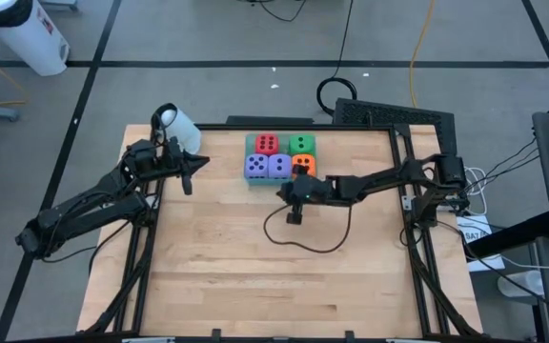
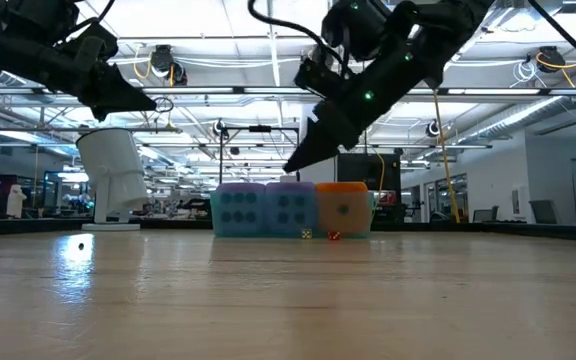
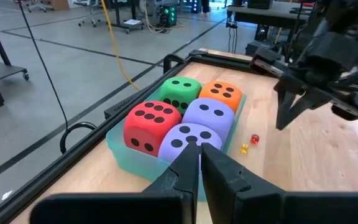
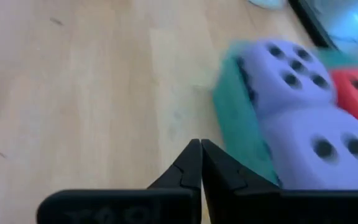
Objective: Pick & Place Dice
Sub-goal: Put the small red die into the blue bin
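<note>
Five soft dice sit packed in a teal tray [image 1: 252,180] at the table's far middle: red [image 1: 267,143], green [image 1: 301,143], two purple-blue [image 1: 255,167] [image 1: 279,167] and orange [image 1: 303,163]. In the left wrist view the red die [image 3: 148,121] and green die [image 3: 180,90] show clearly. My right gripper [image 1: 281,193] hangs shut in the air just in front of the tray's near edge, holding nothing; it also shows in the low view [image 2: 289,167]. My left gripper [image 1: 198,164] waits shut to the left of the tray, raised above the table.
Two tiny dice, red [image 3: 254,139] and yellow [image 3: 243,149], lie on the wood by the tray's near right corner. A white cylinder [image 1: 176,123] stands at the far left corner. A dark cable loop [image 1: 303,243] hangs over mid-table. The near half is bare wood.
</note>
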`<control>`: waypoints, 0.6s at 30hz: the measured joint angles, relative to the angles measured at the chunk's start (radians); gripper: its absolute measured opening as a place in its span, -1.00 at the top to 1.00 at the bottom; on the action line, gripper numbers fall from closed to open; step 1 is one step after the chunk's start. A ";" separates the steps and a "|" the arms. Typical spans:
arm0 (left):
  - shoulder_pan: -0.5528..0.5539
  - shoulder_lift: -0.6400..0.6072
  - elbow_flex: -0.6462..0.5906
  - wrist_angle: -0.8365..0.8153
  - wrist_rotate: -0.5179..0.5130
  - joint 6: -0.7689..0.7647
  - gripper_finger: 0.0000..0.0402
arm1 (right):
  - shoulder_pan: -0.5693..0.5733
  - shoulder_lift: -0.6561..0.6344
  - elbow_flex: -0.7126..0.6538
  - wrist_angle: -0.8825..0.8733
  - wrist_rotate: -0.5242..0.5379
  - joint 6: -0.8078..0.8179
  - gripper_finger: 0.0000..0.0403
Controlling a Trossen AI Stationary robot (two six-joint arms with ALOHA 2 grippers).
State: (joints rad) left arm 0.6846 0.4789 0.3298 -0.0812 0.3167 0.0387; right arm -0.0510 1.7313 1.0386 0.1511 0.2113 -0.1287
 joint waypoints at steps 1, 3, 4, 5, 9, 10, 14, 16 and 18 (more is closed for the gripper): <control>0.000 0.000 0.000 0.000 0.001 0.000 0.87 | 0.002 -0.006 -0.007 -0.007 0.017 0.004 1.00; 0.000 0.000 0.000 0.000 0.001 -0.001 0.87 | 0.001 -0.011 -0.028 -0.013 0.074 0.045 0.99; 0.000 0.000 0.000 -0.001 0.003 -0.001 0.87 | 0.000 -0.010 -0.041 -0.007 0.086 0.066 0.97; -0.001 0.000 0.000 -0.001 0.007 -0.003 0.87 | 0.000 -0.010 -0.058 -0.007 0.091 0.085 0.93; -0.001 -0.001 0.000 -0.004 0.025 -0.024 0.87 | 0.001 -0.008 -0.132 0.005 0.104 0.187 0.68; -0.001 -0.001 0.000 -0.003 0.031 -0.028 0.87 | 0.001 -0.009 -0.146 0.012 0.103 0.215 0.59; -0.001 -0.001 0.000 0.002 0.033 -0.030 0.87 | 0.001 -0.009 -0.198 0.067 0.102 0.297 0.25; -0.002 -0.001 0.000 0.002 0.030 -0.026 0.87 | 0.014 -0.009 -0.218 0.093 0.106 0.290 0.09; -0.001 -0.001 0.000 0.002 0.026 -0.025 0.87 | 0.027 -0.009 -0.242 0.130 0.128 0.272 -0.04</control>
State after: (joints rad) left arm 0.6838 0.4778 0.3298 -0.0794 0.3430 0.0135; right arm -0.0242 1.7222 0.7963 0.2809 0.3394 0.1432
